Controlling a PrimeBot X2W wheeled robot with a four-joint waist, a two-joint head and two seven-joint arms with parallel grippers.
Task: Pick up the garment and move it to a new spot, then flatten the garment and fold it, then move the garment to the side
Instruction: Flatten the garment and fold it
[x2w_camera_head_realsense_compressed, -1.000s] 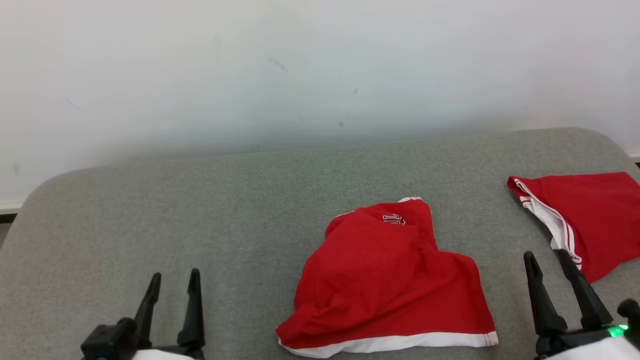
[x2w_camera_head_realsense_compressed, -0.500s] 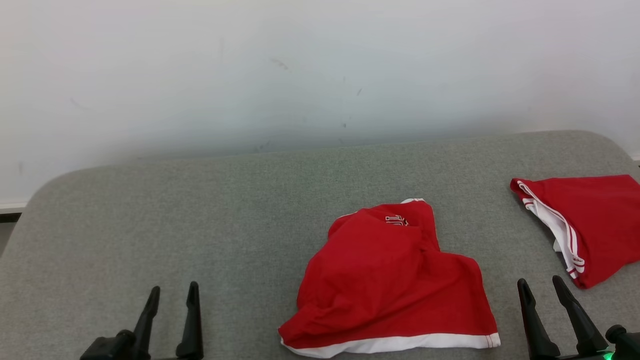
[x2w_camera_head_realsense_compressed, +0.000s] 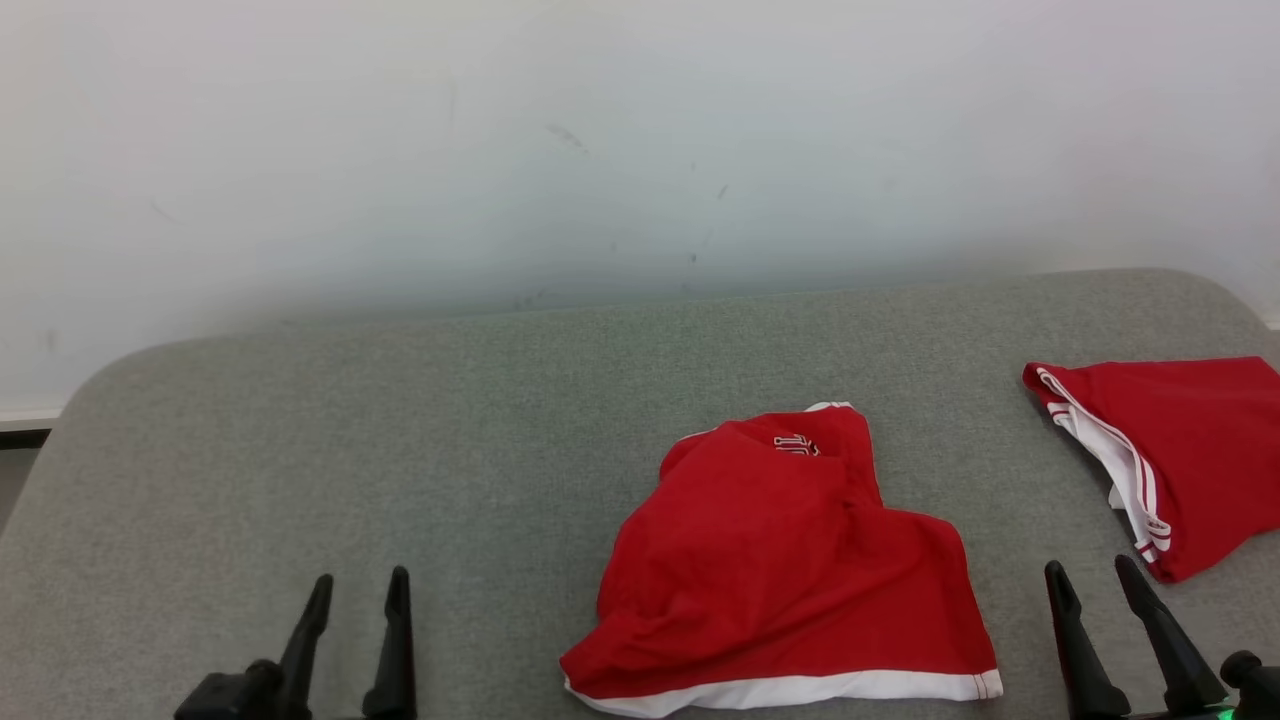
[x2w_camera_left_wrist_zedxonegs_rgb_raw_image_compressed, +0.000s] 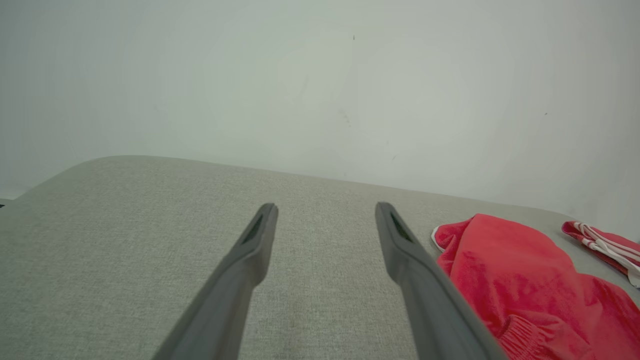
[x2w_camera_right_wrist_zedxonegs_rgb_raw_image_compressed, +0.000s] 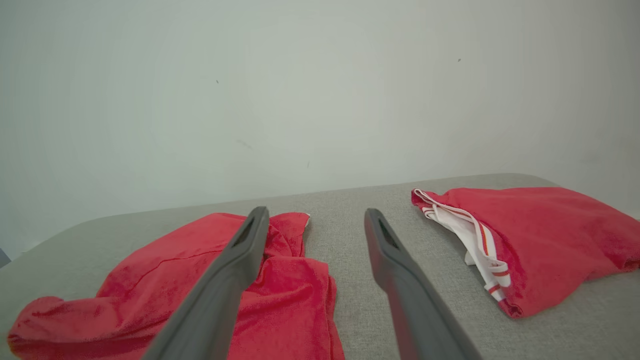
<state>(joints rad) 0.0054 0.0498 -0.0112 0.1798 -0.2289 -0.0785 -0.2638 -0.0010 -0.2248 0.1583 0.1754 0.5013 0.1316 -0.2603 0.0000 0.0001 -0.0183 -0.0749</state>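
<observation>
Left gripper (x2w_camera_head_realsense_compressed: 360, 577) and right gripper (x2w_camera_head_realsense_compressed: 1087, 566) backed off, jaws spread empty; I'd pinch the crumpled red shorts (x2w_camera_head_realsense_compressed: 780, 560) at two corners.

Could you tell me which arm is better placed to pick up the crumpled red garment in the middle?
The right, probably. The right claw stands open just beside the white-hemmed corner of the crumpled garment, while the left claw, also open, has a wider stretch of bare grey surface between.
</observation>
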